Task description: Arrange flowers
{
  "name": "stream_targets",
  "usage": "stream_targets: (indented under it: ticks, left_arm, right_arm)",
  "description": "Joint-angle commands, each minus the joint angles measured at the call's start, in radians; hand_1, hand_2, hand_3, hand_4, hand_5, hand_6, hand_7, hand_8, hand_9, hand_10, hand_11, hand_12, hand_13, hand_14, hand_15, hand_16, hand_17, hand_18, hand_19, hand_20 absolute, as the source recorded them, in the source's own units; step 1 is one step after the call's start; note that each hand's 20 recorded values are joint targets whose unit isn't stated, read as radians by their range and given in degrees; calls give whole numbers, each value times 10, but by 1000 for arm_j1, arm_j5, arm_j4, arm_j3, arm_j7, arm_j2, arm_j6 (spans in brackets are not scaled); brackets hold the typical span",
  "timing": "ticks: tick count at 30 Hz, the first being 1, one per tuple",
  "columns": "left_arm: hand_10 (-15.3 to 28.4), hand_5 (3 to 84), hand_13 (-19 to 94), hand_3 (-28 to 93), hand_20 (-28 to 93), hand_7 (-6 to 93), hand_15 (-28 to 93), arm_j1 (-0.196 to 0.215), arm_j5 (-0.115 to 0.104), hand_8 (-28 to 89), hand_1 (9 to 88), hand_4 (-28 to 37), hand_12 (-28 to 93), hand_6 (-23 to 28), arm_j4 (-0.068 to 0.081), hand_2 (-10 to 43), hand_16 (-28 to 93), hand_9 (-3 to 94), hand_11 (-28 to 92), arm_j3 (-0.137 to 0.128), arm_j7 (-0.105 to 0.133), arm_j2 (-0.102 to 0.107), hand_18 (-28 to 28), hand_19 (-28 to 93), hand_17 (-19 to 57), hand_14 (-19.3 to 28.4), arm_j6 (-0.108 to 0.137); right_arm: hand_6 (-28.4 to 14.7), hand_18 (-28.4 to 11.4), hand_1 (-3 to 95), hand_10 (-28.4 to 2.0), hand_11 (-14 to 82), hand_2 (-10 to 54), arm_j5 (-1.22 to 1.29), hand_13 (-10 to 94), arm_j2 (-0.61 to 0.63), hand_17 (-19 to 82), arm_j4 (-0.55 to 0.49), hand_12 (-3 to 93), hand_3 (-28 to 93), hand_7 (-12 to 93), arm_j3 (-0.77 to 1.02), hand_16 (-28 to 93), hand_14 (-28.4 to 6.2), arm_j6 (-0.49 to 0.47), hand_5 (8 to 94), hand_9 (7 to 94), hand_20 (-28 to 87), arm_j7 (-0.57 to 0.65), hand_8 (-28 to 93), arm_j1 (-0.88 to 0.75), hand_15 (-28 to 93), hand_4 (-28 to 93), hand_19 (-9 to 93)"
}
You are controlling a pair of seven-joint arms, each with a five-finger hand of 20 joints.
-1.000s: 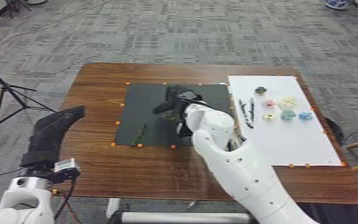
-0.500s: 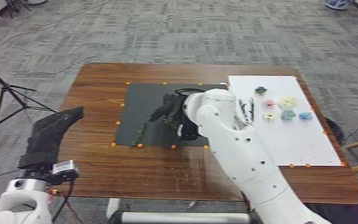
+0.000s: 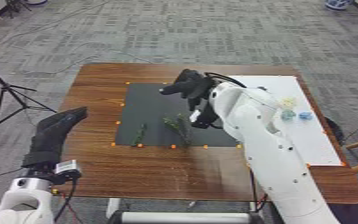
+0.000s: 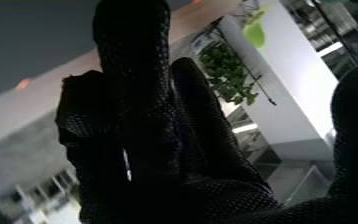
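My right hand [image 3: 190, 87] is above the upper right of the dark mat [image 3: 144, 102], fingers fairly straight and holding nothing. A slim green stem [image 3: 141, 134] lies at the mat's lower left; a leafier, branching stem [image 3: 179, 128] lies beside it, nearer the middle. On the white sheet [image 3: 313, 142] sit a pale yellow flower [image 3: 287, 103] and two blue ones [image 3: 288, 114]; a dark green piece [image 3: 262, 89] is at the upper edge of my right arm. My left hand [image 3: 59, 128] stays off the table's left edge, fingers extended. In the right wrist view my right hand [image 4: 140, 115] is open.
Small orange markers [image 3: 174, 146] line the mat's edges. A black tripod [image 3: 7, 87] stands left of the wooden table [image 3: 158, 172]. My right arm crosses the table's right part and covers some of the white sheet. Leafy greenery [image 4: 224, 70] appears beyond the fingers in the right wrist view.
My right hand has left the leafier stem and moved away from me and to the right, uncovering that stem. Its arm now covers the black pieces and the pink flower. The left hand has barely moved.
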Motion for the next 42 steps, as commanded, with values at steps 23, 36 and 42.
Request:
stream_targets:
  ticks: [23,36,42]
  left_arm:
    - [131,517,307,691,153,144,81,14,1,-82,281,-187,108,42,-6,-43,26,441,191,-9,-29,-14,108,46,22,143,-38]
    - [131,515,305,691,153,144,80,5,0,-82,281,-188,108,43,-2,-43,27,438,190,6,-33,-17,108,45,21,143,-39]
    - [132,516,304,691,153,144,79,17,0,-81,281,-189,108,43,-7,-43,27,437,189,1,-32,-21,108,44,21,143,-34]
  right_arm:
    - [-106,-193,174,-213,96,11,124,927,67,539,-36,143,502,39,-32,349,-66,-16,532,723,347,61,-38,-186,319,-91,818]
    - [-112,-195,181,-206,98,17,54,929,-13,536,19,145,511,42,-31,349,-68,22,540,736,346,51,-39,-145,326,-94,822]
    - [-114,-196,182,-207,98,18,16,928,52,535,-37,145,509,42,-2,348,-67,48,541,737,346,42,-39,-171,328,-94,824]
